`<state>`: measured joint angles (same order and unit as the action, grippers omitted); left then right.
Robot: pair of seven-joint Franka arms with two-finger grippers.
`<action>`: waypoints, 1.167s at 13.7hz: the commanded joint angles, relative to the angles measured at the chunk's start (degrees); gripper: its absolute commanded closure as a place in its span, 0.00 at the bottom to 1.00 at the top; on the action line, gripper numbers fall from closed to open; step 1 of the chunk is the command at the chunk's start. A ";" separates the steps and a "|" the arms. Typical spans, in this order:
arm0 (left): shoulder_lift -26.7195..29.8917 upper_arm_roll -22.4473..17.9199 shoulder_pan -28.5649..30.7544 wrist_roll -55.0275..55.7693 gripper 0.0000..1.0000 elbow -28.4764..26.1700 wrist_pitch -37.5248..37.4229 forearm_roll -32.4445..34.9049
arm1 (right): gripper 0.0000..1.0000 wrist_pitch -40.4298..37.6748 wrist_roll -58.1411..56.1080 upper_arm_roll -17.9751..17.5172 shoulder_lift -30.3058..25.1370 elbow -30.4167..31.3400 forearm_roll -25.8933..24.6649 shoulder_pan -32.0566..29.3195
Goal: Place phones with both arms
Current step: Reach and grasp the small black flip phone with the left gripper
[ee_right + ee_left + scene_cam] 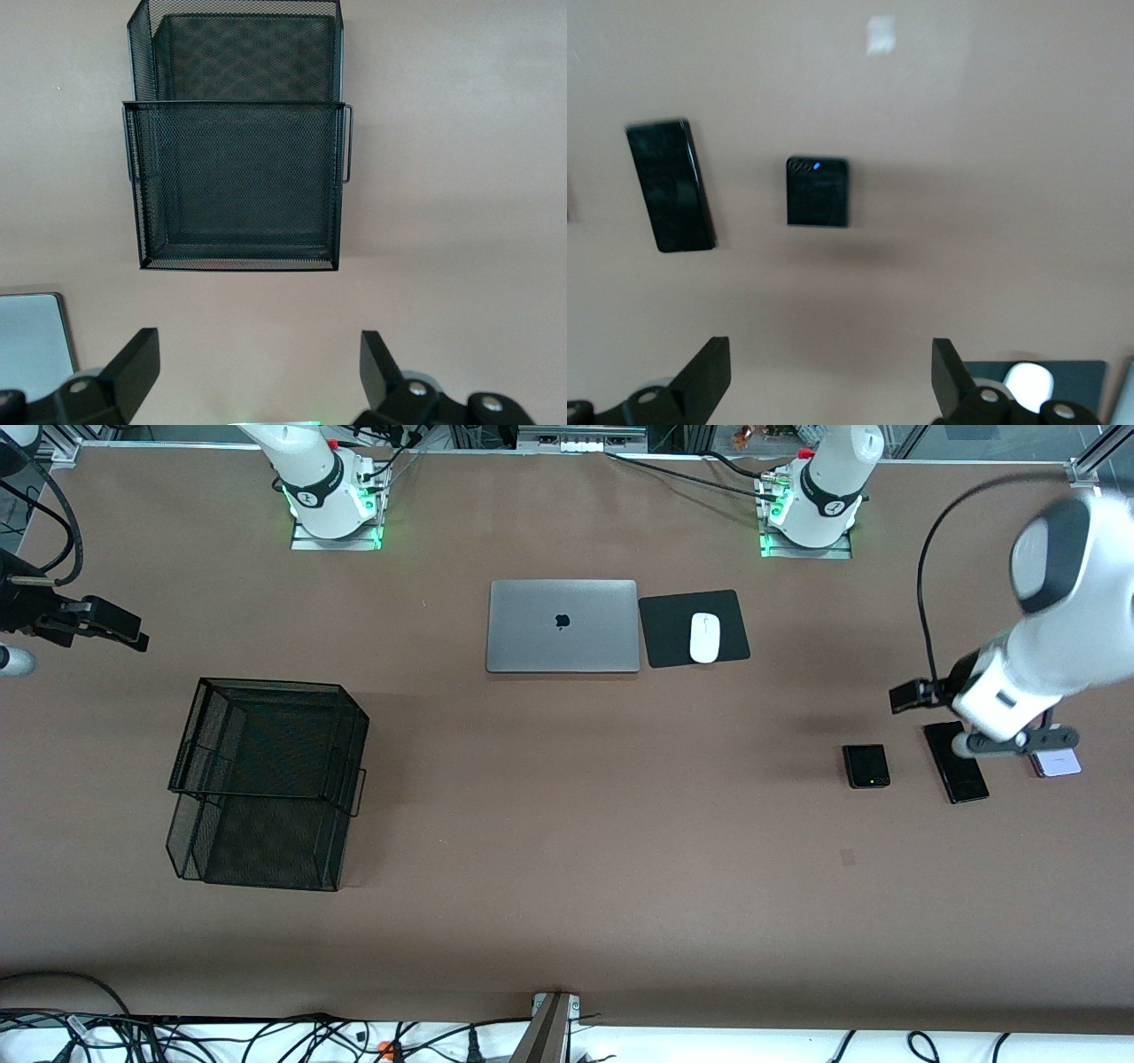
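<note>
Phones point(957, 772) under open left end effector point(831, 376), seemingly.

Three phones lie flat in a row on the bench, toward the left arm's end, well apart from the silver laptop point(563, 626) and nearer the front camera than it. The small squarish black phone point(866, 766) lies closest to the laptop. Beside it lies the long slim black slab point(958, 769), then the pale lavender-white phone point(1056, 763), partly hidden.
</note>
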<state>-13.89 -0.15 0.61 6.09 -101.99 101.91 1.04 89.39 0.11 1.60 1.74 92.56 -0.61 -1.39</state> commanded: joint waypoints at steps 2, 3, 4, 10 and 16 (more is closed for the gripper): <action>-12.01 0.32 2.29 -1.43 0.00 1.27 9.76 4.39 | 0.00 0.35 0.33 -0.20 -0.33 -0.01 0.97 -0.55; -13.77 0.41 2.47 -1.87 0.00 0.40 12.84 4.67 | 0.00 0.35 0.33 -0.20 -0.33 -0.01 0.97 -0.55; -14.92 0.41 2.55 -3.18 0.00 -1.18 17.22 4.76 | 0.00 0.52 0.33 -0.20 -0.33 -0.01 0.97 -0.55; -17.92 0.50 4.49 -6.09 0.00 -11.65 36.16 4.76 | 0.00 0.61 0.33 -0.20 -0.33 -0.01 0.97 -0.55; -17.66 1.02 4.93 -6.09 0.69 -11.49 33.11 4.15 | 0.00 0.96 0.33 -0.20 -0.24 -0.01 0.97 -0.55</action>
<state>-32.48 0.26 4.75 0.78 -113.01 136.96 4.68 89.89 0.11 1.62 1.75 92.56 -0.61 -1.39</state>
